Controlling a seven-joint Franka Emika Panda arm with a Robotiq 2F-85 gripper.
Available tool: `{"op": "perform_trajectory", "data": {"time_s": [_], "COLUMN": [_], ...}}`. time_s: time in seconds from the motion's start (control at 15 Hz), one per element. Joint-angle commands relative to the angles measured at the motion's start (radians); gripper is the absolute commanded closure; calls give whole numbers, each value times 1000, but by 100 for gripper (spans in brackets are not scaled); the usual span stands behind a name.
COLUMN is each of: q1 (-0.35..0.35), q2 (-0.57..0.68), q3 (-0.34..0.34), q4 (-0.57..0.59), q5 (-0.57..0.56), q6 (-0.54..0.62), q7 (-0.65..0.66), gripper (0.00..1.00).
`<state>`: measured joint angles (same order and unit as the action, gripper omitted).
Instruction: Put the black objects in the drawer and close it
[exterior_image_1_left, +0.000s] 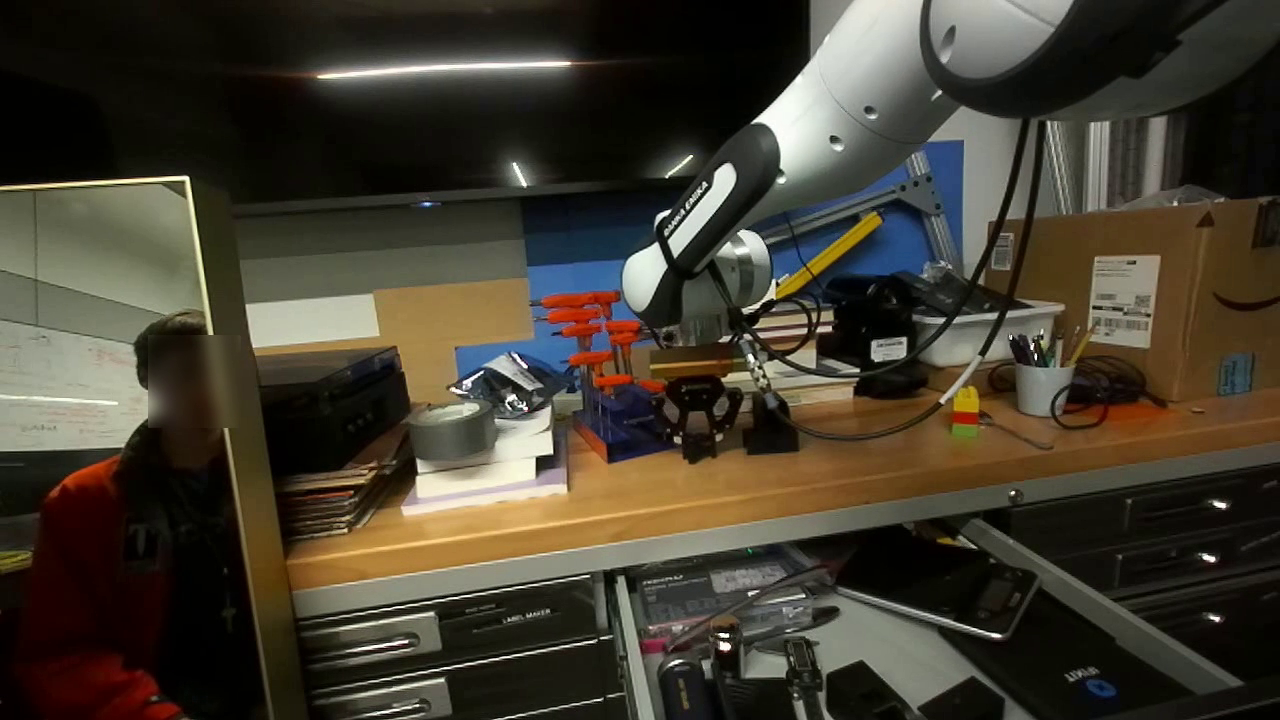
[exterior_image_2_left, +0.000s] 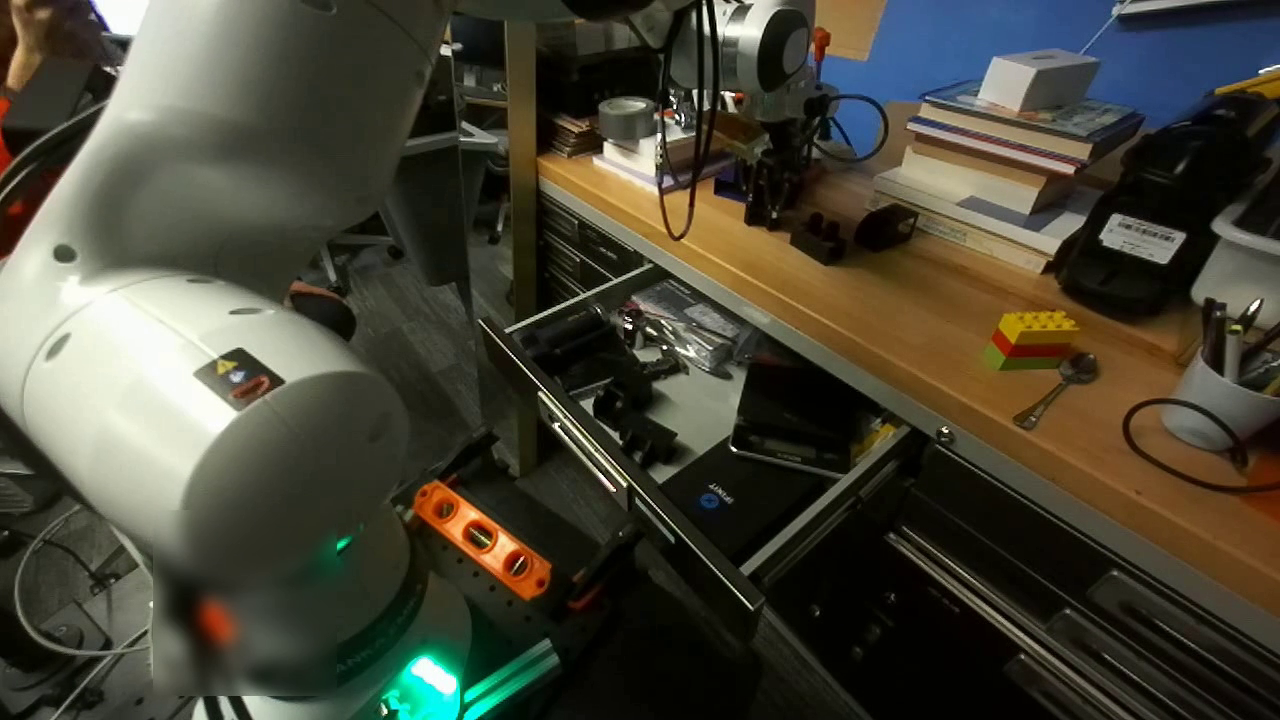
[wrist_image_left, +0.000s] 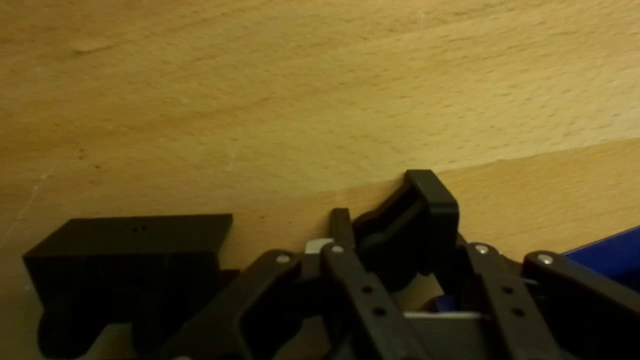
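My gripper (wrist_image_left: 404, 235) is shut on a small black blocky object (wrist_image_left: 436, 202), which fills the gap between the fingers. In both exterior views the gripper (exterior_image_1_left: 698, 445) (exterior_image_2_left: 765, 205) is low over the wooden bench; the held object blends with the dark fingers, and I cannot tell whether it touches the bench. Another black object with two knobs (exterior_image_2_left: 820, 238) stands beside the gripper, also in the wrist view (wrist_image_left: 135, 240). A further black angled piece (exterior_image_2_left: 887, 228) lies past it. The wide drawer (exterior_image_2_left: 690, 545) (exterior_image_1_left: 1130, 625) is open; small black blocky pieces (exterior_image_2_left: 648, 438) lie inside among tools.
A blue rack of red-handled tools (exterior_image_1_left: 625, 425) stands against the gripper's side. Book stacks (exterior_image_2_left: 1000, 185) (exterior_image_1_left: 490, 475), a black case (exterior_image_2_left: 1130, 220), toy bricks (exterior_image_2_left: 1030, 342), a spoon (exterior_image_2_left: 1055, 392) and a pen cup (exterior_image_2_left: 1220, 405) stand on the bench. Cables hang from the arm.
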<state>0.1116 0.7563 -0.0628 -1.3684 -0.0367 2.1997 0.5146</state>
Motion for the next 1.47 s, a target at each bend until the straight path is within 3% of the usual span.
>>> {"op": "perform_trajectory", "data": {"time_s": [0.0, 0.27, 0.6, 1.0, 1.4], "q1": [12, 28, 52, 33, 12], "q2": [-19, -122, -329, -557, -621], "q3": [-9, -17, -34, -24, -15], "q4": [-8, -134, -384, -683, -869], "q5": [10, 1, -26, -64, -117], "q6": [-41, -49, -40, -29, 34], "q7": [-10, 10, 56, 115, 214], "gripper": [78, 79, 79, 79, 79]}}
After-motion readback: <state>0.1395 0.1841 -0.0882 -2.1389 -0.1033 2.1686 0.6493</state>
